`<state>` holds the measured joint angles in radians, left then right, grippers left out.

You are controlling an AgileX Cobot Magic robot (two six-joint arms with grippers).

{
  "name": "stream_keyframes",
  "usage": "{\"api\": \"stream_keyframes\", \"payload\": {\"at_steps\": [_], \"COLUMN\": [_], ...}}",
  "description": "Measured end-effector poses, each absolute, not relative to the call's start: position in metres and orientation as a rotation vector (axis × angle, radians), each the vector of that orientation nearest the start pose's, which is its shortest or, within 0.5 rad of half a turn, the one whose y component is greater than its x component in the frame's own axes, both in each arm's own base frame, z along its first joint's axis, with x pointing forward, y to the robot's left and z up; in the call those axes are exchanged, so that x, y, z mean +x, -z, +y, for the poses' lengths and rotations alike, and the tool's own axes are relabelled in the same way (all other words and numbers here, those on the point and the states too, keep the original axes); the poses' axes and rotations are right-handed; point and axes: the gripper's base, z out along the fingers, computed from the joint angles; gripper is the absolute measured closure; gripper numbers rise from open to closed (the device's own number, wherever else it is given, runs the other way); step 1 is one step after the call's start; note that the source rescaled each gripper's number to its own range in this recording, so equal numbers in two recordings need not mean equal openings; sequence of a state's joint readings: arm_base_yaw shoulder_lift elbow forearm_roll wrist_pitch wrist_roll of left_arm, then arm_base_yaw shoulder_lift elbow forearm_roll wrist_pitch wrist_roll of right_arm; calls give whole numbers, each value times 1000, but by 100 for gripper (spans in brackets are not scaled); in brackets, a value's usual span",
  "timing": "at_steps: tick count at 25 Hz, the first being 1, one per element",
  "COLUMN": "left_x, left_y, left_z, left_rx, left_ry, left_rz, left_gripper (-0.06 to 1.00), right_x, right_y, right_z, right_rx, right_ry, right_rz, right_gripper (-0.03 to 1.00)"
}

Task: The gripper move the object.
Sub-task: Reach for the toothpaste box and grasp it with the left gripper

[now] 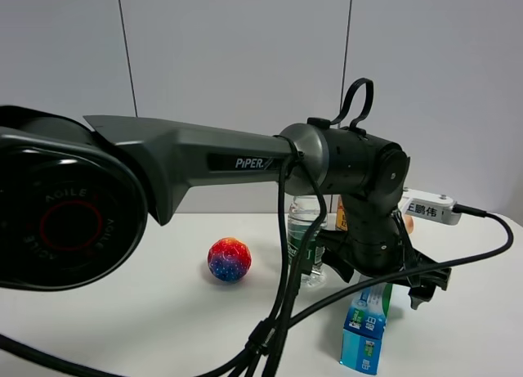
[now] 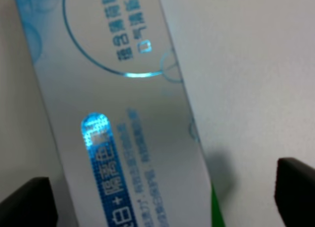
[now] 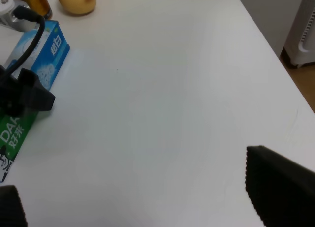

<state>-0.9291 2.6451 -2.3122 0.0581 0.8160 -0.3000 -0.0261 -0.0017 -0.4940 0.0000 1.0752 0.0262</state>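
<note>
The long light blue carton [image 1: 364,332] with green and white print lies flat on the white table. In the left wrist view the carton [image 2: 123,138] takes up much of the frame. My left gripper [image 1: 377,280], on the dark grey PiPER arm, hovers low over it. The left gripper [image 2: 162,197] is open, with one black finger on each side of the carton, and neither finger [image 2: 295,187] presses it. The right wrist view shows the carton [image 3: 37,64] at the far side with a left finger over it. My right gripper [image 3: 142,197] is open and empty above bare table.
A red and blue ball [image 1: 229,259] lies left of the clear water bottle [image 1: 304,230], which stands behind the arm. A yellow fruit [image 3: 76,0] and an orange-brown item [image 3: 29,1] sit beyond the carton. The table edge [image 3: 283,74] drops to the floor.
</note>
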Motion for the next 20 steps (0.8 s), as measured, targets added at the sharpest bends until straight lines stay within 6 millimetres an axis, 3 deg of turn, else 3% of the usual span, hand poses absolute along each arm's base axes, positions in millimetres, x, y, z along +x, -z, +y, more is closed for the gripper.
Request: {"api": "stream_keyframes", "payload": {"at_steps": [5, 12, 14, 16, 18, 20], "left_x": [338, 338, 338, 337, 336, 335], "left_y": [-100, -94, -93, -91, -89, -88], "left_z": [-446, -446, -446, -446, -447, -448], "left_rx": [866, 869, 869, 876, 902, 927], "left_ry": [341, 336, 337, 334, 327, 323], "left_rz": [2535, 2544, 2543, 2545, 2539, 2532], "left_gripper": [6, 9, 15, 29, 51, 87], "right_x": [-5, -5, -5, -5, -5, -5], "right_y": [-274, -274, -274, -274, -274, -274], "right_z": [0, 0, 0, 0, 0, 0], "right_rx": [54, 54, 54, 54, 54, 54], "right_ry": [0, 0, 0, 0, 0, 0], "right_rz": [2062, 2062, 2062, 2062, 2062, 2062], "right_gripper": [-3, -3, -3, -3, -3, -3]}}
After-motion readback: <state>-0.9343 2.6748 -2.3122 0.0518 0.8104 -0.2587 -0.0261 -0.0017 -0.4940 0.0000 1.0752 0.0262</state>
